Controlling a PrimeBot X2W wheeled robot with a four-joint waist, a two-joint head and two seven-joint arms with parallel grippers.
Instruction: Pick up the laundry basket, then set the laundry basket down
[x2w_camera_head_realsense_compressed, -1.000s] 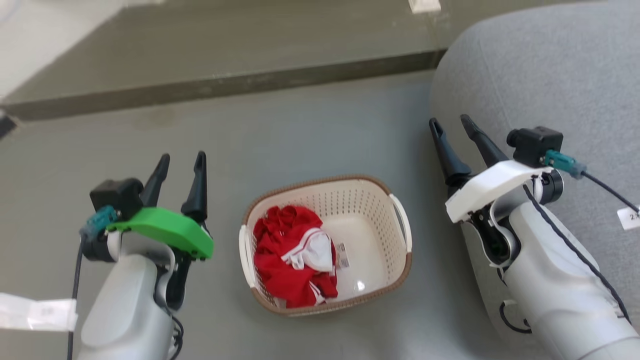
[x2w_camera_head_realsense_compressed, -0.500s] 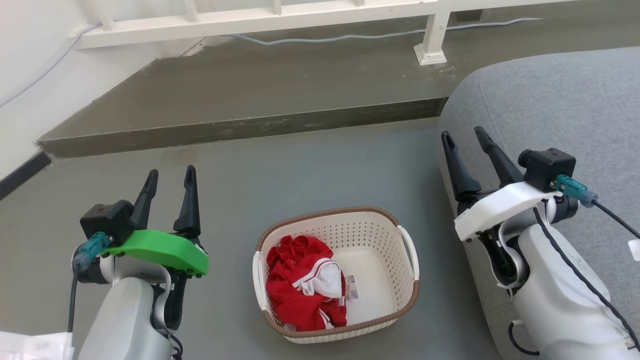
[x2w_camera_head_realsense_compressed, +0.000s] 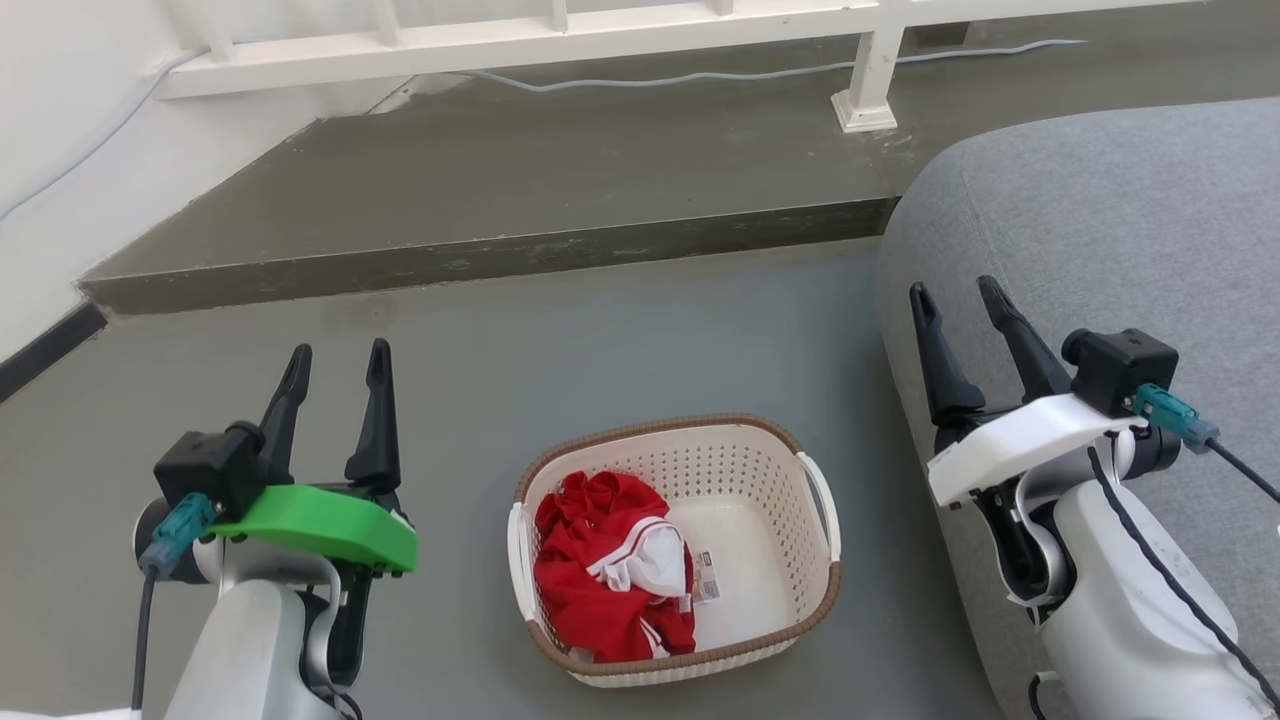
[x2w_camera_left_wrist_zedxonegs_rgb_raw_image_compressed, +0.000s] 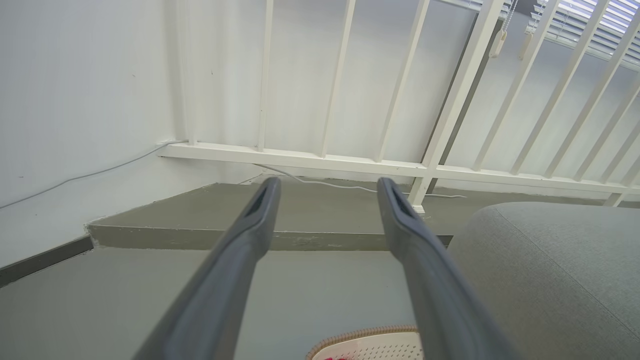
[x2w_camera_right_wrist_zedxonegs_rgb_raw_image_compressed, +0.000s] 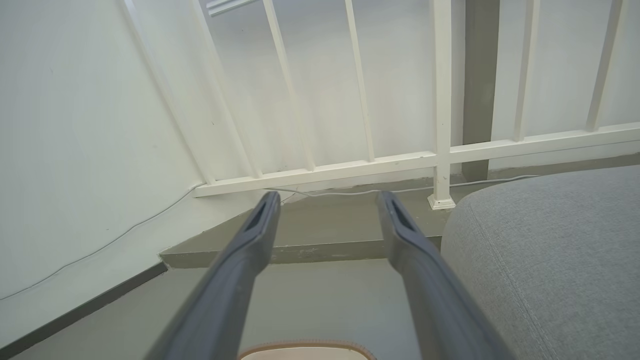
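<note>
Currently: laundry basket (x2w_camera_head_realsense_compressed: 720, 470), lower centre of the head view, standing on the grey floor (x2w_camera_head_realsense_compressed: 600, 330), with a red-and-white garment (x2w_camera_head_realsense_compressed: 590, 570) in its left half. Left gripper (x2w_camera_head_realsense_compressed: 340, 350), lower left: fingers parted, empty. Right gripper (x2w_camera_head_realsense_compressed: 953, 288), right side, over a grey cushion (x2w_camera_head_realsense_compressed: 1100, 220): fingers parted, empty. Both are well apart from the basket.

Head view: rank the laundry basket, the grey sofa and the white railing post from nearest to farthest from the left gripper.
1. laundry basket, just to the right of the left gripper and lower.
2. grey sofa, farther right, beyond the basket.
3. white railing post, at the far back, ahead and to the right.
</note>
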